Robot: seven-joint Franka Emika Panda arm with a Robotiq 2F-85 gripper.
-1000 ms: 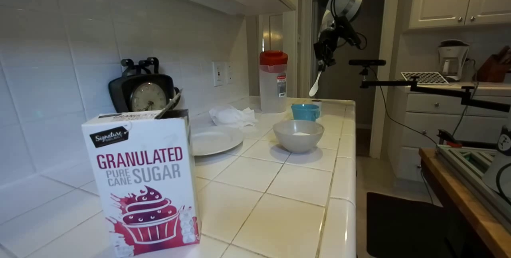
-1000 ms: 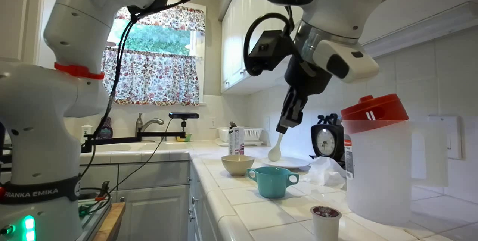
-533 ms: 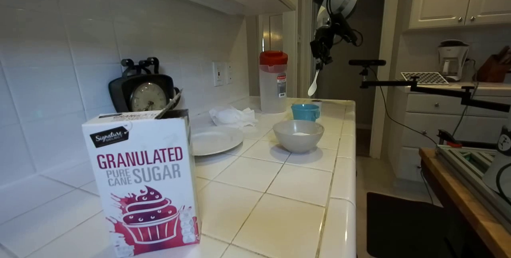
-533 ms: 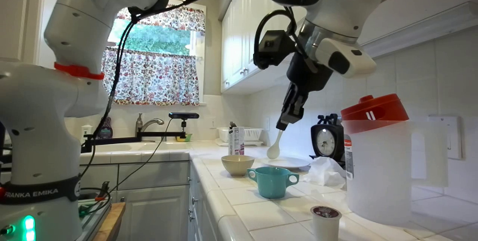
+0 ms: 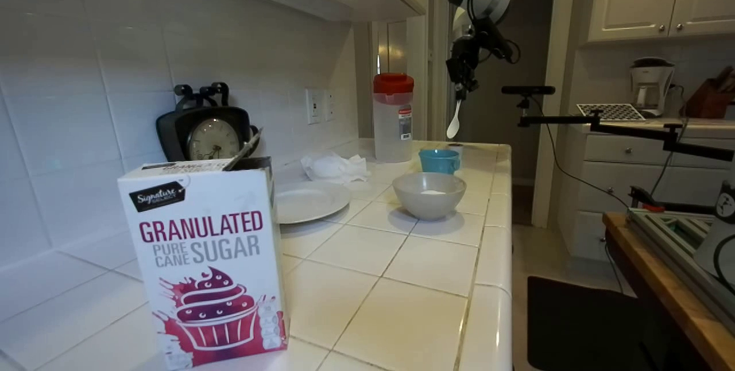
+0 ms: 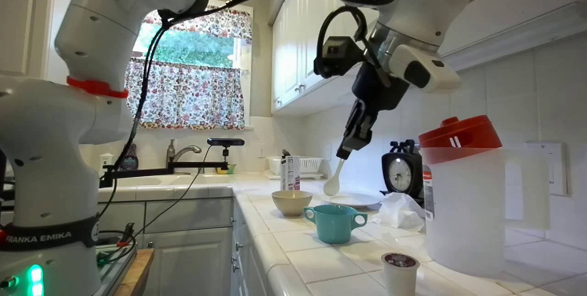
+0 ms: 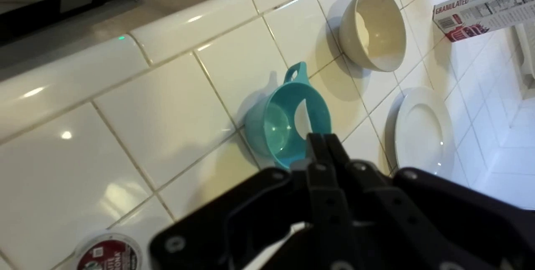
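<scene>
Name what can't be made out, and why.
Wrist view: handle of the spoon, mostly behind the gripper.
In both exterior views: inside of the sugar box, hidden by its walls.
In an exterior view: part of the plate, behind the sugar box.
In an exterior view: base of the coffee pod, cut off by the bottom edge.
In an exterior view: pitcher label, print too small.

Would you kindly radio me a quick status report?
Pincer shut on spoon. Spoon off the counter, pointing down. Free end touching nothing visible; cup standing lower.
</scene>
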